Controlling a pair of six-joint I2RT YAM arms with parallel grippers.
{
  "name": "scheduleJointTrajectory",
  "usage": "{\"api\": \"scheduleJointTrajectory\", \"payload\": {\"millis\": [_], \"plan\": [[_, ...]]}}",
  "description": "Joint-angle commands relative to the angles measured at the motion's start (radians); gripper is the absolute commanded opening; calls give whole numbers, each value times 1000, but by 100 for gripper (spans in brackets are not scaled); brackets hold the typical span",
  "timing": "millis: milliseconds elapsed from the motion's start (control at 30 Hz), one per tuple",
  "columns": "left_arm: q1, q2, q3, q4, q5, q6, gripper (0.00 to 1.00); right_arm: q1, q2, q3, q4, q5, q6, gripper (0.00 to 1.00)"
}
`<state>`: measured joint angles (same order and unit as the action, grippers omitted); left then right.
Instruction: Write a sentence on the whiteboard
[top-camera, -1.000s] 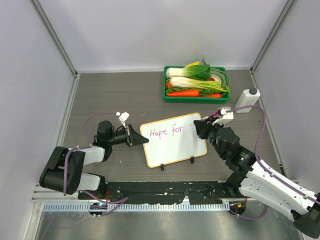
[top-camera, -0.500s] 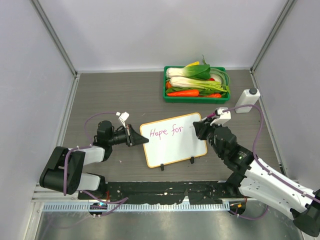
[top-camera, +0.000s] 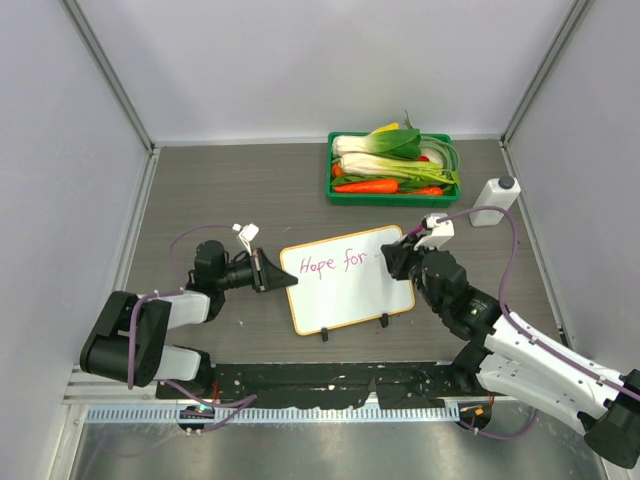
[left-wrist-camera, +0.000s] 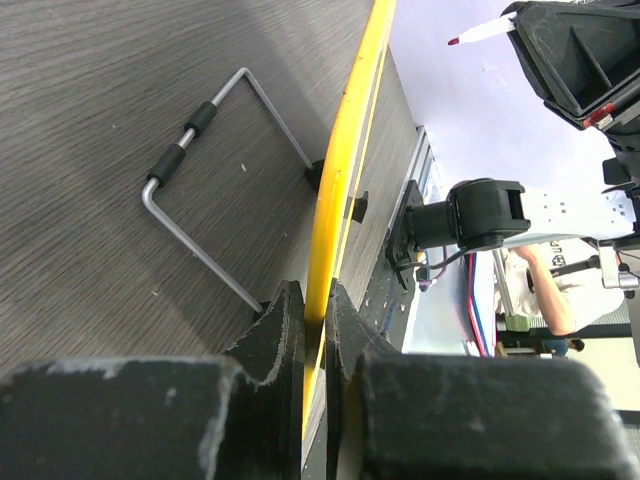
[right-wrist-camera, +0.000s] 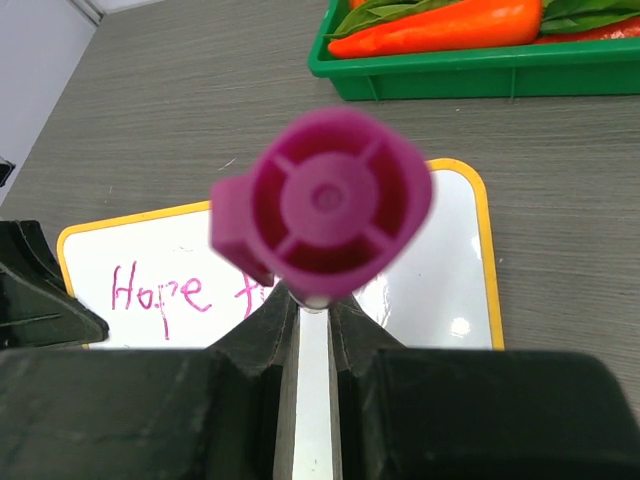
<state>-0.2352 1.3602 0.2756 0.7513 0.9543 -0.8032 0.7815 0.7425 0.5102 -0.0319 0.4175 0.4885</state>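
Observation:
The whiteboard (top-camera: 350, 290), white with an orange rim, lies mid-table. On it the sentence (top-camera: 325, 264) reads "Hope for" in pink. My left gripper (top-camera: 286, 279) is shut on the board's left rim (left-wrist-camera: 345, 150), its fingertips (left-wrist-camera: 290, 305) pinching the yellow edge. My right gripper (top-camera: 392, 260) hovers over the board's right part, shut on a marker (right-wrist-camera: 325, 205) whose magenta end faces the wrist camera and hides part of the writing (right-wrist-camera: 160, 290). The marker's tip (left-wrist-camera: 470, 36) points at the board.
A green tray (top-camera: 335, 185) of vegetables stands at the back, just beyond the board. A white bottle (top-camera: 494, 200) is at the right, near the wall. A wire stand (left-wrist-camera: 200, 200) juts out from the board's back. Grey walls close in left and right.
My right gripper has shifted a little left and down with the marker, over the board's right part. The left gripper and the board have stayed put.

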Motion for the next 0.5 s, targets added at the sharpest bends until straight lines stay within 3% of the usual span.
{"api": "scheduleJointTrajectory", "payload": {"millis": [0,467], "plan": [[0,20,13,-44,-77,39,0,-5,12,-15,107,-29,-25,2],[2,-35,16,-125,-146,78,0,-4,2,-27,135,-71,-59,1]]}}
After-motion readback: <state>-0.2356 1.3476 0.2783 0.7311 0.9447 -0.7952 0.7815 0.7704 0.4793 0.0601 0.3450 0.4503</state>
